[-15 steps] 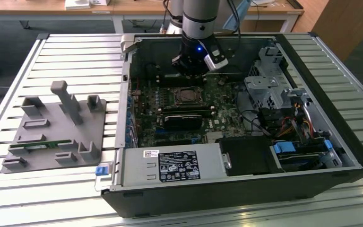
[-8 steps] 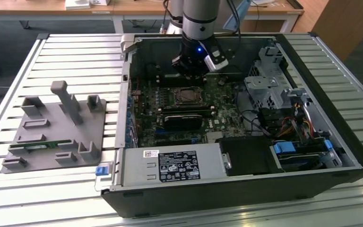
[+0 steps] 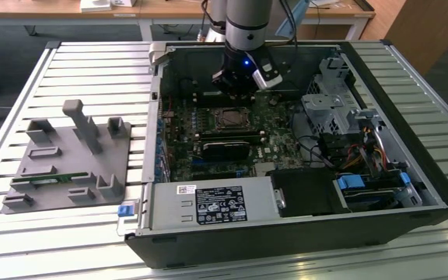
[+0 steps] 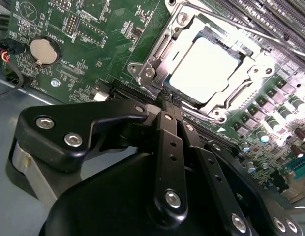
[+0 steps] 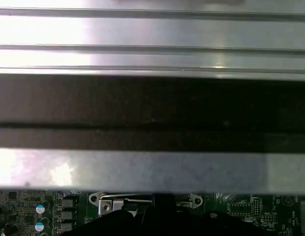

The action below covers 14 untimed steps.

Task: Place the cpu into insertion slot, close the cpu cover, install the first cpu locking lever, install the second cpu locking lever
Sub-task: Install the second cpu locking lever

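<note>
Inside an open computer case (image 3: 410,175) lying on a slatted desk (image 3: 21,87), the robot arm's hand (image 4: 168,100) hangs low over the green motherboard (image 4: 93,44), its black fingers (image 4: 167,137) drawn together with nothing between them, tips just beside the rim of the insertion slot (image 4: 155,64). The cpu (image 4: 204,69) sits flat in that slot (its silvery top glaring under the light), framed by the cpu cover (image 4: 251,81), which lies down around it. A grey fixture block (image 3: 68,157) stands on the desk near the case's outer wall, well apart from the hand.
</note>
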Motion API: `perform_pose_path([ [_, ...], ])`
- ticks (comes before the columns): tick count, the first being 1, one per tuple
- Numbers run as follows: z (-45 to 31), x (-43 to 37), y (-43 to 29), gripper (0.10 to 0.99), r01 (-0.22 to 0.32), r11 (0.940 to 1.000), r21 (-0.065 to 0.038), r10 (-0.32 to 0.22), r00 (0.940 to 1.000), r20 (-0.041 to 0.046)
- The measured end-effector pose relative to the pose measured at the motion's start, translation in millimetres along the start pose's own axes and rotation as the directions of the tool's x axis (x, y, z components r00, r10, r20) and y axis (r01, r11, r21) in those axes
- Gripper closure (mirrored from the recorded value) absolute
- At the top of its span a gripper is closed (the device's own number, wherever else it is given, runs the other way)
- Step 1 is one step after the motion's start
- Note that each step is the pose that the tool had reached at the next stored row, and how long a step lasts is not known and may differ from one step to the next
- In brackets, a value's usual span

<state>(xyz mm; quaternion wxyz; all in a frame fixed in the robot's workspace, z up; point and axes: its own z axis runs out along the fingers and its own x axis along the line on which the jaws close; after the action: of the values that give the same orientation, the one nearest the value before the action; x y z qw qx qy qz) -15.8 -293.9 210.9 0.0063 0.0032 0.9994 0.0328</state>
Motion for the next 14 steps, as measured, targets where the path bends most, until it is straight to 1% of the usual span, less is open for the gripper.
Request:
perform_pose_path([
  [3,-0.1,0.0,-1.9,0.980,0.000,1.0000,0.000,0.000,1.0000,0.0000],
  [12,-0.6,-0.1,-11.1,0.980,0.000,1.0000,0.000,0.000,1.0000,0.0000],
  [14,-0.8,-0.1,-12.2,0.980,0.000,1.0000,0.000,0.000,1.0000,0.0000],
])
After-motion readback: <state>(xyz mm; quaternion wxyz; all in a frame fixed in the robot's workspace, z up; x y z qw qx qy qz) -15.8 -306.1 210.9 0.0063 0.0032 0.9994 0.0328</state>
